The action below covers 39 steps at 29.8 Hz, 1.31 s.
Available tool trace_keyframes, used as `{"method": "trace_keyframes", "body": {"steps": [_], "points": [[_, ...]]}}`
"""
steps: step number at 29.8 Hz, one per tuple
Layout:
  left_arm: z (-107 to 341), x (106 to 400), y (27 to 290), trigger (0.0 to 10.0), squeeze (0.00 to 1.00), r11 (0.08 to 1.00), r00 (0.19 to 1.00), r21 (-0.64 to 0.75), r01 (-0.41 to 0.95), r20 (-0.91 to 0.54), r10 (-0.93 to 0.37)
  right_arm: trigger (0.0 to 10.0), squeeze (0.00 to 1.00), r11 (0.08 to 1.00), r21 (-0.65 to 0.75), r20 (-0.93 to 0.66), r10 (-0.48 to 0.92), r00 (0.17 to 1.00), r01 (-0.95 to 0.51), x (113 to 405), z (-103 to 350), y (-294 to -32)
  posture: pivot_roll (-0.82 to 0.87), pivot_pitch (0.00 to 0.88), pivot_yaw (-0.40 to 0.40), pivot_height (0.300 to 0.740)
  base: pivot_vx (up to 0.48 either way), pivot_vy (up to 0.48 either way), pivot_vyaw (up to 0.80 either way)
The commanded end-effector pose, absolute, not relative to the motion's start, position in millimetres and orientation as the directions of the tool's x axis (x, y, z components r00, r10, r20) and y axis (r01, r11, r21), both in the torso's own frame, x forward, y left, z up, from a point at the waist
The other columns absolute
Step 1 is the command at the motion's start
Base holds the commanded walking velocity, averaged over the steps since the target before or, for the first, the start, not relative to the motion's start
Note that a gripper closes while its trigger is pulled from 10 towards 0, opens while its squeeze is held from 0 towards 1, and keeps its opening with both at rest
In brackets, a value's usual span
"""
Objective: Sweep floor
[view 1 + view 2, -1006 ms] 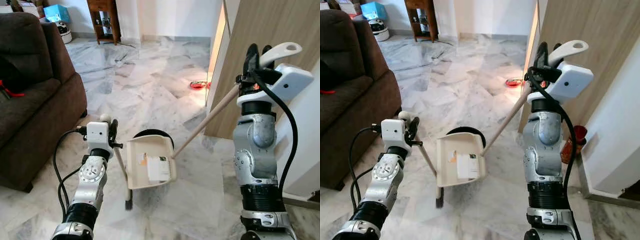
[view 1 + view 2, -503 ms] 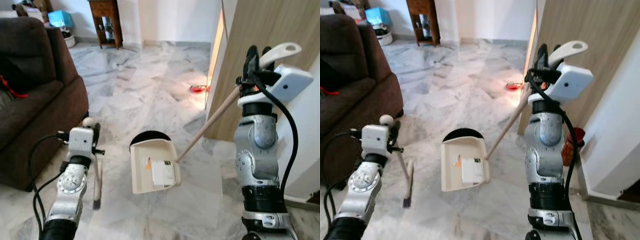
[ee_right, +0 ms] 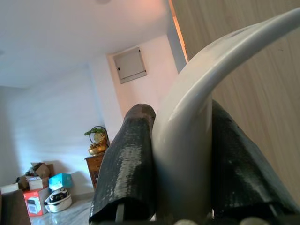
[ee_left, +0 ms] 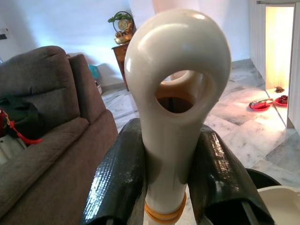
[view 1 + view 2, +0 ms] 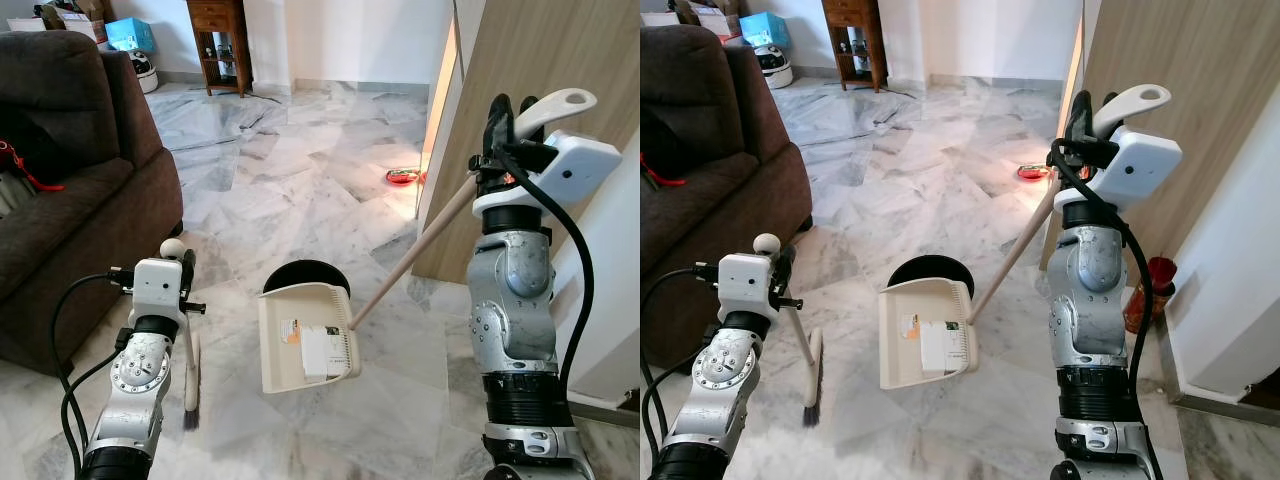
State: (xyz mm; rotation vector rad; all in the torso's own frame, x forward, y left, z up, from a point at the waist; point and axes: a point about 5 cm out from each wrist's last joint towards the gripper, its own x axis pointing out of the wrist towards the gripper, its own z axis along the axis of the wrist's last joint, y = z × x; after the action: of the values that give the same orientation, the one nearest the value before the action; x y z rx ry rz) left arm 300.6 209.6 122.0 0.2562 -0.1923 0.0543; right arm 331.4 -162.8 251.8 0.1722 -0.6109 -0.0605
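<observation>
The left gripper (image 4: pixel 171 183) is clamped on the broom (image 5: pixel 800 345) handle, the brush head resting on the marble floor (image 5: pixel 300 180) beside the sofa (image 5: pixel 70 180). The right gripper (image 3: pixel 183 187) is clamped on the dustpan (image 5: pixel 305 335) handle, held high near the wooden door (image 5: pixel 540 60). The pan sits flat on the floor, well apart from the brush, with a scrap of paper (image 5: pixel 320 350) inside.

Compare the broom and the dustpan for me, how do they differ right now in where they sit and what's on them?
The broom stands nearly upright in the left gripper, bristles on the floor; the dustpan's long handle slants up to the right gripper. The broom head is narrow and dark; the dustpan is a wide cream scoop. The dustpan holds white litter; the broom carries nothing. Both have cream handles with looped ends, each clamped between black fingers.
</observation>
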Motion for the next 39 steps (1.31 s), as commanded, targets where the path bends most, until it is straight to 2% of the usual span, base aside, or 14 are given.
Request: {"method": "trace_keyframes", "body": {"steps": [1,39], "points": [[137.4,302.8,208.7,10.0,0.0,0.96,0.966,0.262,-0.094,0.256,0.025,10.0,0.0,0.982,0.19,0.627,-0.108,0.772,-0.017,324.4,267.7,-162.3,0.03,0.0,0.031,0.74,0.259,0.0,0.0],[137.3,304.7,205.5,10.0,0.0,0.963,0.972,0.259,-0.08,0.235,0.017,10.0,0.0,0.983,0.184,0.626,-0.1,0.774,-0.021,324.5,268.6,-162.0,0.03,0.0,0.035,0.74,0.293,0.0,0.0]]}}
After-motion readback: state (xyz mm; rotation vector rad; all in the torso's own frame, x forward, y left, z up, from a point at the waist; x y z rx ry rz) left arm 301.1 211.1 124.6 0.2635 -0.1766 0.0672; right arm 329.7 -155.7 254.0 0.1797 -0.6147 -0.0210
